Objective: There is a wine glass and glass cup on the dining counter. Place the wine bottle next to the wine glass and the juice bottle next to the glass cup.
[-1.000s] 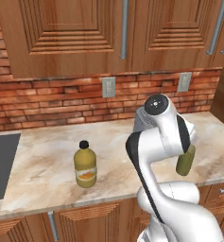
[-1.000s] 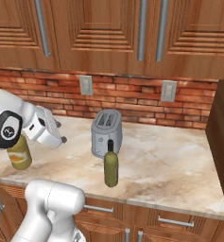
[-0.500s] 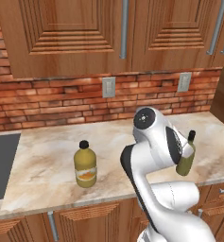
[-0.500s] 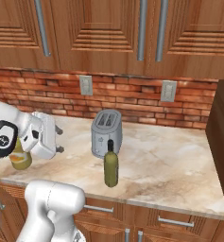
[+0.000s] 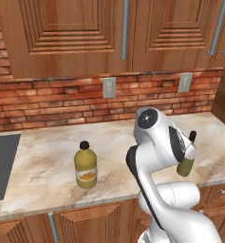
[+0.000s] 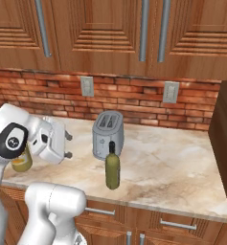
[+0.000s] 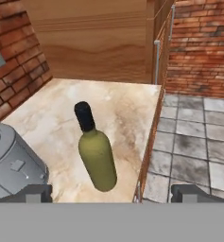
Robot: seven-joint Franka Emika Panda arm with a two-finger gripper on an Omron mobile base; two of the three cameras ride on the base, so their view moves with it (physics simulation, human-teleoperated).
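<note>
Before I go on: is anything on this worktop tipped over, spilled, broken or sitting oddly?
Nothing stands out. The wine bottle stands upright near the worktop's front edge, just in front of the toaster. The juice bottle stands upright further along, cap on. No spill or damage shows. The claw is open and holds nothing.

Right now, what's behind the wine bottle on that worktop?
A grey toaster stands just behind the wine bottle, then the brick wall with an outlet. The bottle covers part of the toaster's lower front, so that patch can't be checked.
</note>
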